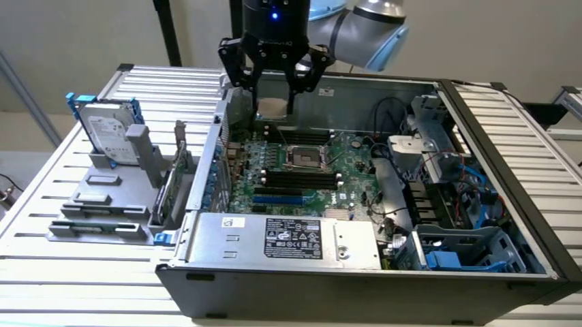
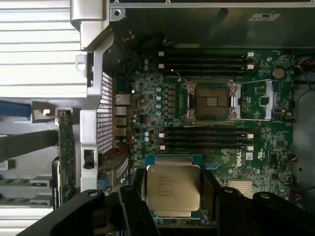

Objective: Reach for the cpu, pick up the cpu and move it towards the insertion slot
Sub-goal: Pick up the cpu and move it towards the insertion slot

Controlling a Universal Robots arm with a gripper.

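Slatted metal benching carries an open computer case (image 1: 509, 225) with its motherboard (image 2: 256, 105) exposed. Above the board hangs the gripper (image 1: 272, 87), jaws clenched on the cpu (image 2: 173, 190), which sits flat between them, lid up, its printed lines too small to read. Beyond the jaws, between the memory slots (image 2: 204, 60), lies the insertion slot (image 2: 210, 101), open and well apart. "DELL" is printed on the board beside the chip.

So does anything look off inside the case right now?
Nothing stands out. The gripper holds the cpu level above the motherboard, and the insertion slot sits open and bare, with no loose parts around it.
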